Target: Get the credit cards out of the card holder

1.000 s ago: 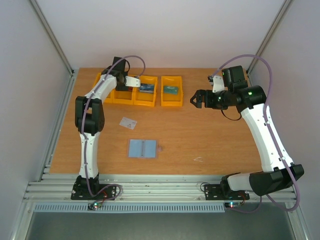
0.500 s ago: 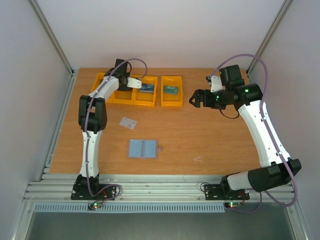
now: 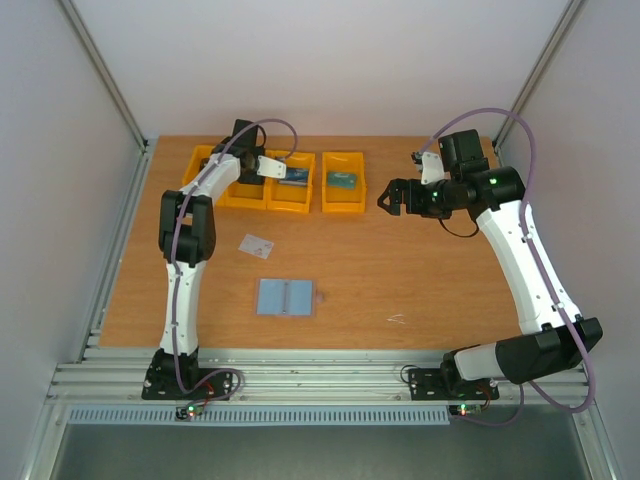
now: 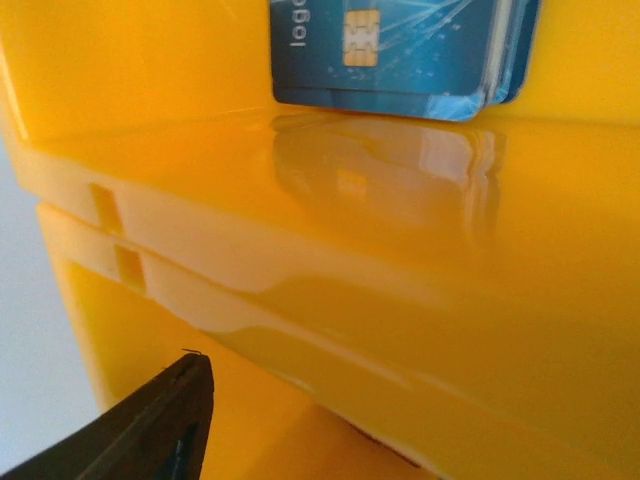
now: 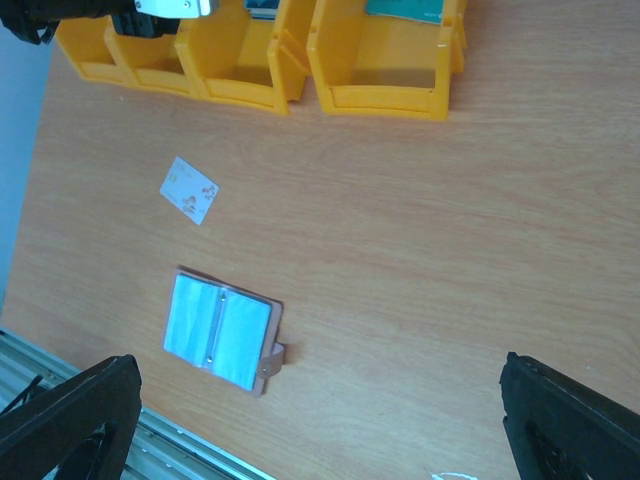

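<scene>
Orange bin (image 4: 300,210) holds blue card (image 4: 400,50) near left hand (image 3: 278,167), grip I cannot tell; right hand (image 3: 384,203) wide, empty, above surface (image 3: 430,280).

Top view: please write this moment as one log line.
left gripper: at orange bin | right gripper: open, empty | card holder: open, flat | pale card: on table

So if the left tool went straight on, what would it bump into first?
Probably the yellow bin it is in, next to the one with the blue card; depth is unclear.
</scene>
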`<state>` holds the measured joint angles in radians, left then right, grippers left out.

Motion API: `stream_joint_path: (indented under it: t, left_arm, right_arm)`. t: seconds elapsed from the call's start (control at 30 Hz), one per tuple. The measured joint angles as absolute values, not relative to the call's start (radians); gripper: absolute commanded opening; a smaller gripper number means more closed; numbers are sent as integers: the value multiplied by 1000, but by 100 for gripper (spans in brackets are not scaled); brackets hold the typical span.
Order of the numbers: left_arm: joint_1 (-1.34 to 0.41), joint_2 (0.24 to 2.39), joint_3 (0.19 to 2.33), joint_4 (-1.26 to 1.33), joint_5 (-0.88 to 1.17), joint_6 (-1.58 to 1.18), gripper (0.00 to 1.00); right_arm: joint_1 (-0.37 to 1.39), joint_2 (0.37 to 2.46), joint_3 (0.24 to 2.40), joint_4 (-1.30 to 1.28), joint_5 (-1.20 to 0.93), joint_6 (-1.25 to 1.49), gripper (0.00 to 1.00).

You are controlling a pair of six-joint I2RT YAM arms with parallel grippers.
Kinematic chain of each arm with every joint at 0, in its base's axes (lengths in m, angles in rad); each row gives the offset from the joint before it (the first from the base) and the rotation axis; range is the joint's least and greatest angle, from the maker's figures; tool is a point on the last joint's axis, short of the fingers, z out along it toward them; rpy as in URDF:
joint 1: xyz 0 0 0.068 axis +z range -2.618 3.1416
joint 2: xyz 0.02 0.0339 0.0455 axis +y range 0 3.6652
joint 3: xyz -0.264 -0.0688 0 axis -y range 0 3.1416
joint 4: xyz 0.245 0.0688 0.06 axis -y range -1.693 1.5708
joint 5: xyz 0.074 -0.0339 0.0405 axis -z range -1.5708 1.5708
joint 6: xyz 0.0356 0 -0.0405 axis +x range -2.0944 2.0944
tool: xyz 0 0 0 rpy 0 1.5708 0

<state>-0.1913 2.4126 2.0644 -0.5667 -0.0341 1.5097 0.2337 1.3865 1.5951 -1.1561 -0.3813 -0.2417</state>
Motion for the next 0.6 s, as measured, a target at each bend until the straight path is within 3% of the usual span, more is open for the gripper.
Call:
stream_joint_path:
  t: [0.23,0.3,0.33,0.47,0.6]
  left_arm:
    - [-191,2402,2064,-568,-28,1478,82]
    - [-191,2383,2064,-572,-27,1449,97]
    - [-191,2370,2064,-574,-26,1433,99]
    - [-191,2227,2059,-631,27,1275,99]
    - [-190,1929,1985,-677,134,1066,99]
  right_arm:
    - [234,1376,1595,-1156,-390,-238,99]
    - [233,1363,1595,-1156,-389,-237,99]
    - [233,1354,1594,-1155,-387,-237,99]
    - [229,1281,1560,-1126,-381,-238,98]
    - [219,1186,1481,-1060,-368,-237,98]
